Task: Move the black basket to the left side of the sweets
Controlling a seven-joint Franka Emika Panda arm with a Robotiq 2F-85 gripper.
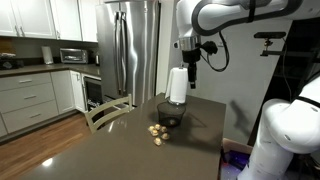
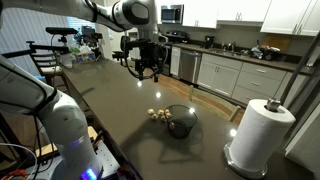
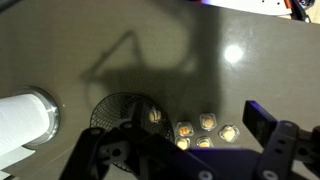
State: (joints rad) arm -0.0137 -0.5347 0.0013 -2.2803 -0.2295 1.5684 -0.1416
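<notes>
Wide-open tool [image 3: 178, 140] hangs empty over the black basket [image 3: 122, 112] and the sweets [image 3: 205, 124].

Seen from the wrist, the black basket stands upright on the dark surface [image 3: 150, 40], with the sweets clustered just beside its rim and a white paper towel roll [image 3: 25, 118] near its opposite side. In both exterior views the tool [image 1: 192, 74] [image 2: 149, 72] is well above the surface, fingers spread and gripping nothing, while the black basket [image 1: 172, 112] [image 2: 180, 120] sits between the sweets [image 1: 158, 131] [image 2: 157, 114] and the paper towel roll [image 1: 177, 85] [image 2: 257, 135].
</notes>
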